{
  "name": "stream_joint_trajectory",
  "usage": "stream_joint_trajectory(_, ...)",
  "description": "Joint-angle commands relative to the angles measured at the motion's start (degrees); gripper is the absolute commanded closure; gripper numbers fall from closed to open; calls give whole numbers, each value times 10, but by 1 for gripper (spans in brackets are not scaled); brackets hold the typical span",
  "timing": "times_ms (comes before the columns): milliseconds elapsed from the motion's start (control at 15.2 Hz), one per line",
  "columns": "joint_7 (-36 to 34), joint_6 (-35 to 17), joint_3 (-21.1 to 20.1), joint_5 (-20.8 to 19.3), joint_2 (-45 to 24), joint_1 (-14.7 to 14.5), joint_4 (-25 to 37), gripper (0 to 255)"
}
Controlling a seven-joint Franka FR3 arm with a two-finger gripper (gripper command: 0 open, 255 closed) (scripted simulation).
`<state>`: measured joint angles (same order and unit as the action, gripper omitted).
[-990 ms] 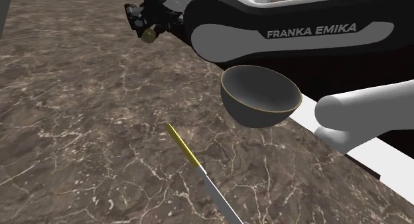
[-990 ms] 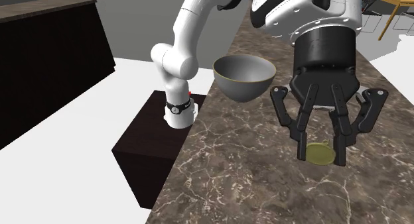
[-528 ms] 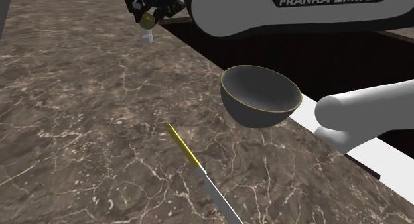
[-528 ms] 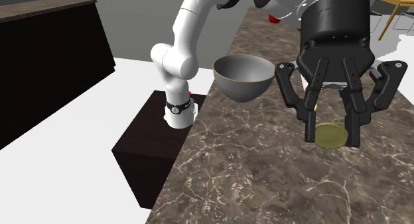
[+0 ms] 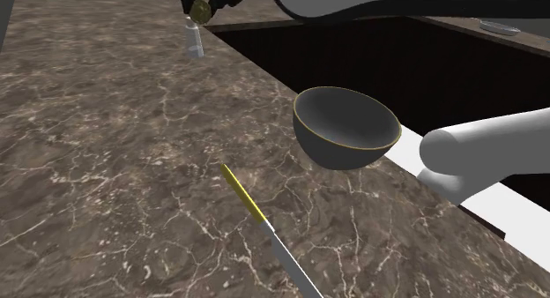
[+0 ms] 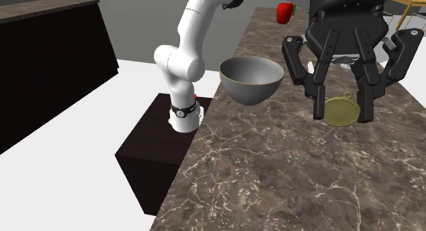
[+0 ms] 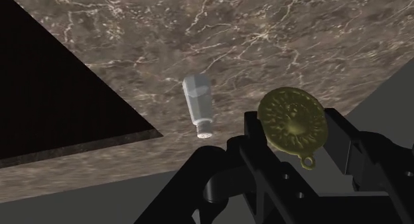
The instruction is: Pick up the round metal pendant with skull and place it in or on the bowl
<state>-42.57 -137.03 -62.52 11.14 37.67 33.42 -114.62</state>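
A round, brass-coloured pendant (image 6: 341, 111) with a small loop hangs clasped between the black fingers of my gripper (image 6: 341, 115), well above the brown marble counter (image 6: 273, 175). In the wrist view the pendant's embossed face (image 7: 292, 119) sits between the fingers (image 7: 255, 131), and the gripper (image 7: 296, 133) is shut on it. The shoulder view has the gripper (image 5: 204, 3) and pendant (image 5: 201, 11) at the top edge. The grey bowl (image 5: 345, 129) with a thin gold rim stands at the counter's edge; in the second exterior view the bowl (image 6: 251, 78) is to the gripper's left and lower.
A small clear shaker (image 5: 196, 42) lies on the counter below the gripper, also the shaker (image 7: 198, 105) in the wrist view. A long thin yellow-and-grey tool (image 5: 264, 230) lies nearer the shoulder camera. A red object (image 6: 283, 12) sits far back. A dark drop borders the counter (image 7: 53, 103).
The gripper has risen with the pendant, lifting it off the counter. In the shoulder view the arm moved up, uncovering the shaker.
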Motion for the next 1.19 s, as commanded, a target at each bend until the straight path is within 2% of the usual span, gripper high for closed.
stream_joint_trajectory(0,5,11,39,12,28,-48,-30,255)
stream_joint_trajectory(198,12,30,91,30,79,-117,-80,255)
stream_joint_trajectory(462,16,65,143,47,150,-194,-137,255)
stream_joint_trajectory(1122,1,196,223,55,330,-345,-230,255)
